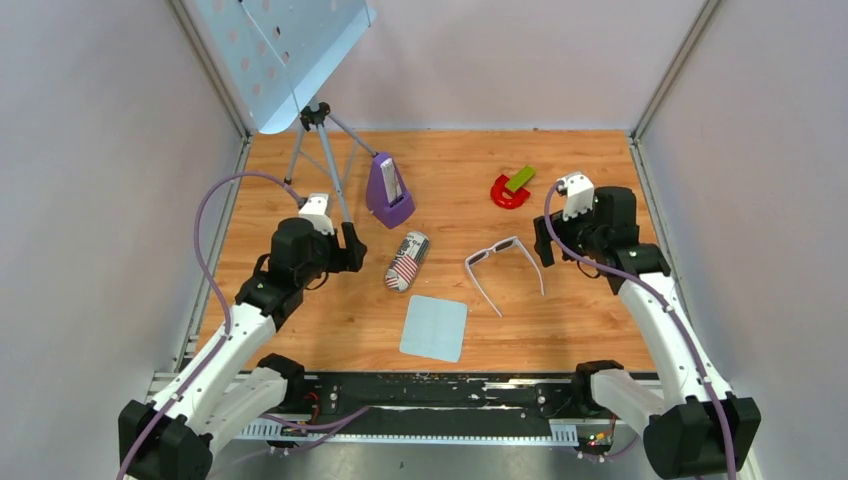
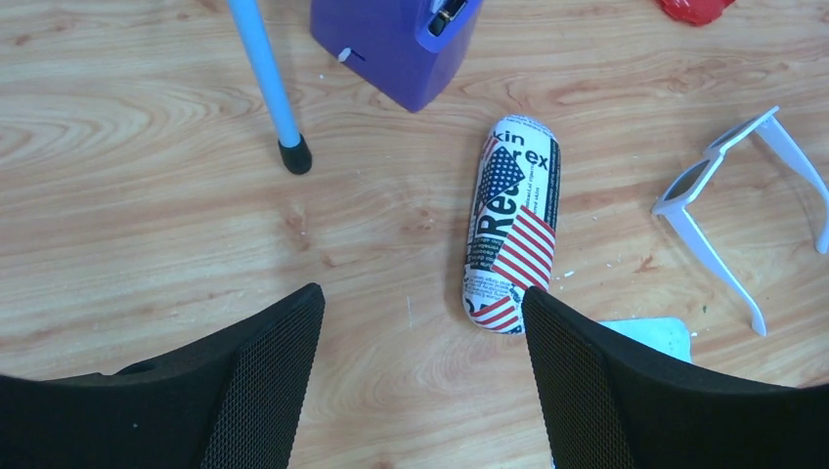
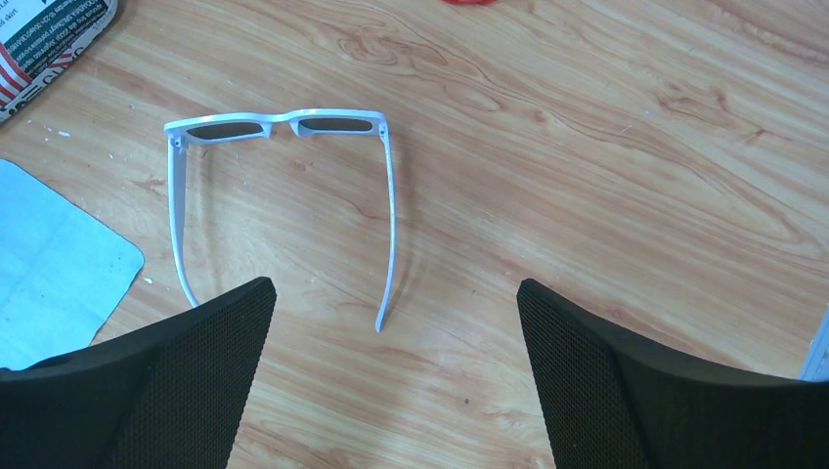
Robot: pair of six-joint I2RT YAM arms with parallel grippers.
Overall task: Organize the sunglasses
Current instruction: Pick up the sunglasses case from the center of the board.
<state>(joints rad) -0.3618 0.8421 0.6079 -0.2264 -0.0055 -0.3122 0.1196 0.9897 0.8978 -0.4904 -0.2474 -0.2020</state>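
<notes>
In the middle of the table [image 1: 585, 320] I see the sunglasses [image 1: 497, 249] lying unfolded, arms pointing toward me, between the flag-printed case [image 1: 406, 262] and my right gripper [image 3: 396, 291], near the blue cloth [image 1: 434, 327]. My right gripper hangs released and empty beside the glasses; my left gripper [image 2: 422, 301] hangs released near the case

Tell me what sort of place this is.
Probably a robotics lab test cell: a wooden table boxed in by plain white panels, robot arms, and props like a metronome and sunglasses.
</notes>
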